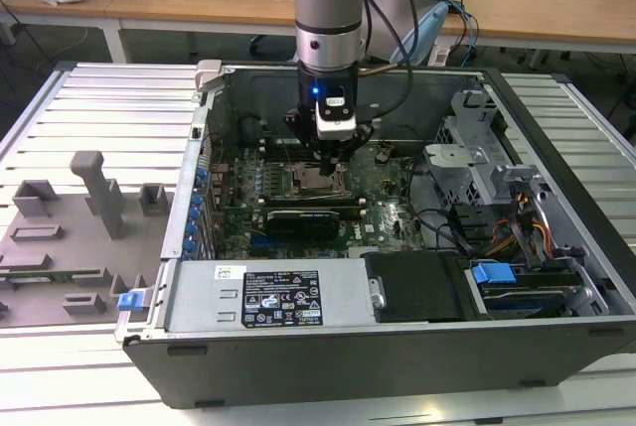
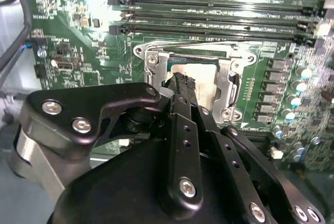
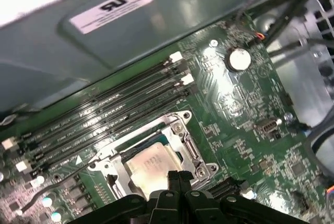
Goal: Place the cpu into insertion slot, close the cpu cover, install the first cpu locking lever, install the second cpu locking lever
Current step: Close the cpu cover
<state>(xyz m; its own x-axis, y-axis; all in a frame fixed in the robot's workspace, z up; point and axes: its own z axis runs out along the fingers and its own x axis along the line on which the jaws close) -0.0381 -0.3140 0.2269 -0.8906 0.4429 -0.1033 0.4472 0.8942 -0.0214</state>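
a: where is the hand (image 3: 180,176)?
b: low over the green motherboard (image 3: 224,104), fingers pressed together with nothing between them, tips at one edge of the cpu (image 3: 148,164).
a: and the chip?
b: flat in the insertion slot (image 3: 134,144), silver top up, the cpu cover (image 3: 190,145) lying down around it.
a: from outside?
b: the arm (image 1: 328,9) reaches straight down into the open computer case (image 1: 397,366) on the slatted table (image 1: 99,98).

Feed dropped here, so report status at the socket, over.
Tool shut, at cpu edge. Cpu in insertion slot, cpu cover down around it. Nothing blocking.
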